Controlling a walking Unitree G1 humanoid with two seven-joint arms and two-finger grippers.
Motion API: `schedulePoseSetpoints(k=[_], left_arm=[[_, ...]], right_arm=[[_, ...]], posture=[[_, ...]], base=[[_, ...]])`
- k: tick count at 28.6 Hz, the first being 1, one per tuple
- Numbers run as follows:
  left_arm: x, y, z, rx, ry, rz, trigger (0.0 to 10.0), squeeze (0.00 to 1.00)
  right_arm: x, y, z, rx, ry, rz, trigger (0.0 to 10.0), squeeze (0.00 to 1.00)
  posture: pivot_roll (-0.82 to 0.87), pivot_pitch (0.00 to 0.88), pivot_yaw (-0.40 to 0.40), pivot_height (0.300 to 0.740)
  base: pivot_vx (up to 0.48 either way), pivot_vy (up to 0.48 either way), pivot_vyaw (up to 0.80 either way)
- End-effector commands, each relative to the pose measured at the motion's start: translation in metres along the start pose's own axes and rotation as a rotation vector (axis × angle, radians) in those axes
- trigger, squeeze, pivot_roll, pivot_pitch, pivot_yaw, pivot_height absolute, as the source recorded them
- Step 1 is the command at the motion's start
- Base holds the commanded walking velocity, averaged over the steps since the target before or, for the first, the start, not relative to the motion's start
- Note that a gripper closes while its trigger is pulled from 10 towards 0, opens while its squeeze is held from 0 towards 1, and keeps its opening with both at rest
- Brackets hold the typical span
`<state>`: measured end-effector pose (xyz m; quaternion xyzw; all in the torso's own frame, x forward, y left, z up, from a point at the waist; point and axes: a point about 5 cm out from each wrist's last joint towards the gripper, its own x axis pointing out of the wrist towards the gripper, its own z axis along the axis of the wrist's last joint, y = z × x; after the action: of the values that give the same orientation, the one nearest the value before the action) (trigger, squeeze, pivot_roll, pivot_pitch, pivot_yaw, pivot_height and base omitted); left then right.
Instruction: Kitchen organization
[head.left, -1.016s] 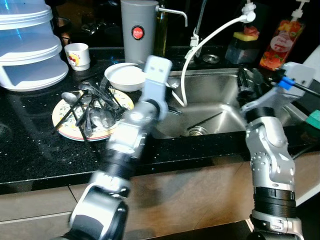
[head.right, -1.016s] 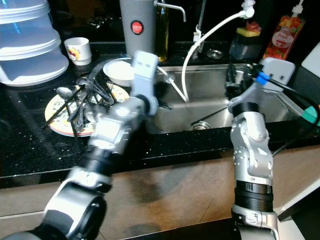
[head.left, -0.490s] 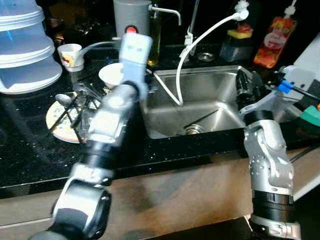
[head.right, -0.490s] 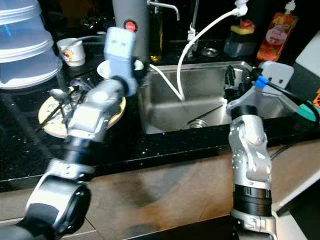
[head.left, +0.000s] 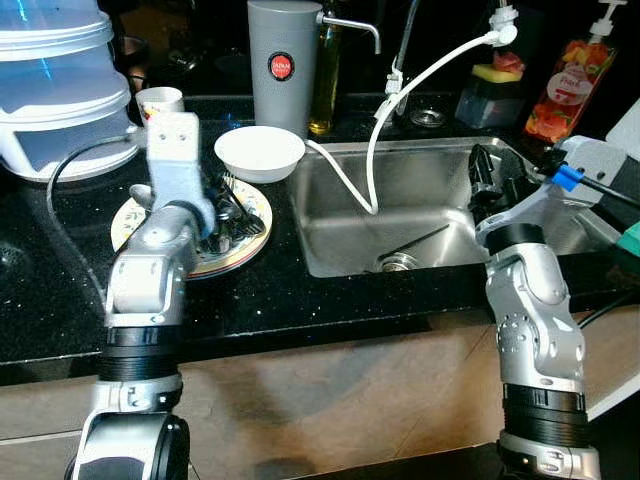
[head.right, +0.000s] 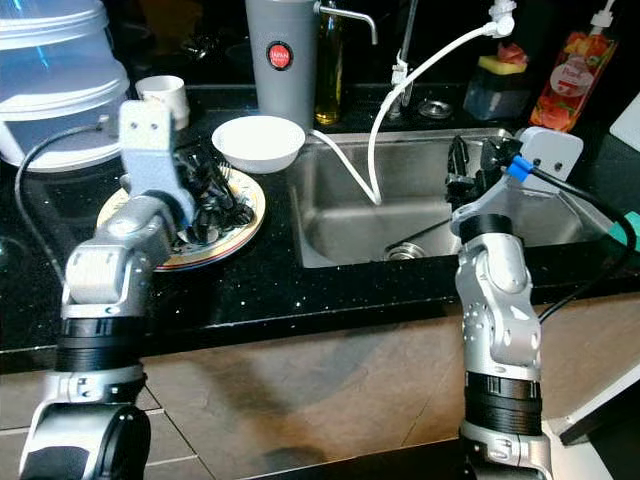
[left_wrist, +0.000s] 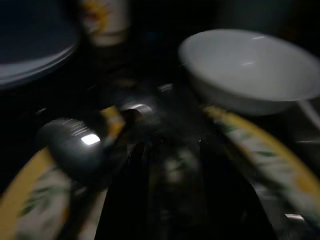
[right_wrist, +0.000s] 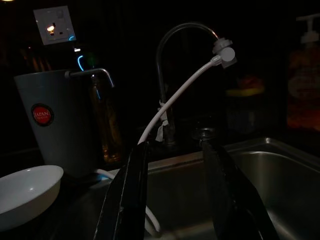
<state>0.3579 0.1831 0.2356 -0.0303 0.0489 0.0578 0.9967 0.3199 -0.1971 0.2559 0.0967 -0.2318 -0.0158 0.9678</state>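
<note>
A yellow-rimmed plate (head.left: 252, 236) on the black counter holds a heap of dark cutlery (head.right: 212, 190), with a steel spoon (left_wrist: 75, 145) at its edge. My left gripper (head.left: 216, 208) hangs right over that heap. Its fingers (left_wrist: 132, 200) are apart, and the blurred left wrist view shows no grasp. A white bowl (head.left: 260, 152) stands just behind the plate. My right gripper (head.left: 490, 180) is raised over the right side of the steel sink (head.left: 340, 245), open and empty, its fingers (right_wrist: 127, 200) pointing toward the tap.
A long dark utensil (head.left: 418, 239) lies in the sink near the drain. A white hose (head.left: 410, 82) loops from the tap into the basin. A grey jug (head.left: 285, 60), a cup (head.left: 160, 101), a stacked blue-white container (head.left: 55, 85) and bottles (head.left: 562, 92) line the back.
My left arm has swung left from the sink's near corner to above the plate of cutlery. The right arm has held its place. The camera shifted a little.
</note>
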Motion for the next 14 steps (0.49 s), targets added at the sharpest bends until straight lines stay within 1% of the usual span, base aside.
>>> schedulePoseSetpoints(k=[1,3,7,8,9,11,14], left_arm=[[0.0,0.007,0.001,0.004,0.022,0.038,10.0,0.0],[-0.001,0.01,0.001,0.002,0.026,0.055,10.0,0.0],[-0.001,0.014,-0.002,-0.034,0.059,0.059,10.0,0.0],[0.002,0.013,-0.007,-0.075,0.101,0.029,10.0,0.0],[0.002,0.013,-0.007,-0.075,0.101,0.029,10.0,0.0],[0.005,0.011,-0.009,-0.096,0.126,-0.008,10.0,0.0],[0.011,0.012,-0.013,-0.105,0.151,0.005,10.0,0.0]], right_arm=[[0.001,0.0,0.001,0.0,0.002,0.001,10.0,0.0],[0.0,-0.001,0.001,-0.002,0.002,-0.001,10.0,0.0],[-0.001,-0.002,0.001,-0.003,0.004,-0.004,10.0,0.0],[-0.001,-0.001,0.001,-0.002,0.004,-0.004,10.0,0.0],[-0.001,-0.001,0.001,-0.002,0.004,-0.004,10.0,0.0],[0.0,-0.001,0.001,-0.002,0.003,-0.002,10.0,0.0],[0.0,-0.001,0.001,-0.002,0.002,-0.002,10.0,0.0]], posture=[[0.05,0.0,-0.042,0.74],[0.05,0.0,-0.042,0.74],[0.04,0.0,-0.035,0.74],[0.04,0.0,-0.035,0.74],[0.04,0.0,-0.035,0.74],[0.04,0.0,-0.037,0.74],[0.04,0.0,-0.037,0.74]], base=[[0.0,0.0,0.0],[0.0,0.0,0.0],[0.0,0.0,0.0],[0.0,0.0,0.0],[0.0,0.0,0.0],[0.0,0.0,0.0],[0.0,0.0,0.0]])
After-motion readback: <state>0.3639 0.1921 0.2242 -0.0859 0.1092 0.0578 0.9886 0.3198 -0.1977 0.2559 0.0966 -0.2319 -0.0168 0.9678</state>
